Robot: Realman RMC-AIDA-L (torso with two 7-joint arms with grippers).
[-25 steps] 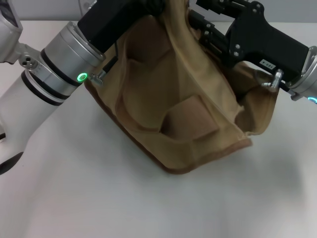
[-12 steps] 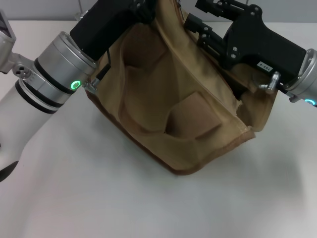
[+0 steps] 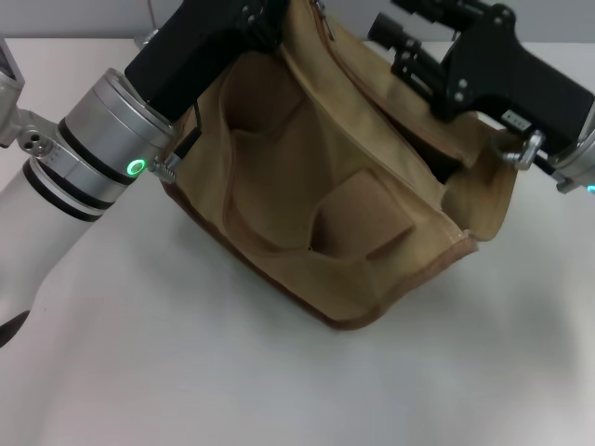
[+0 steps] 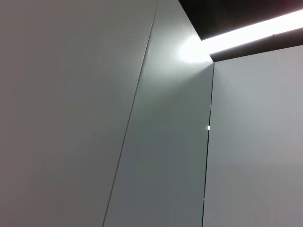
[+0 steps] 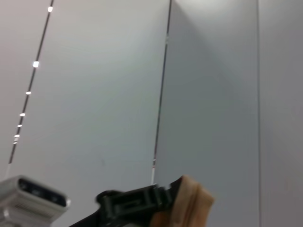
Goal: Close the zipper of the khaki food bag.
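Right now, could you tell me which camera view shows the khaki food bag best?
The head view: the khaki food bag fills the middle, pockets facing the camera. The right wrist view catches only a tan corner of it, and the left wrist view shows none, only wall panels.

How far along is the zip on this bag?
Done: the left arm has the khaki food bag tipped up on the white table, left claw at its far upper edge, right claw open and empty. In hand: holding that edge. Left: the mouth near the right arm gapes dark, so the zipper is not yet closed; its pull shows at the top of the bag, near the left claw.
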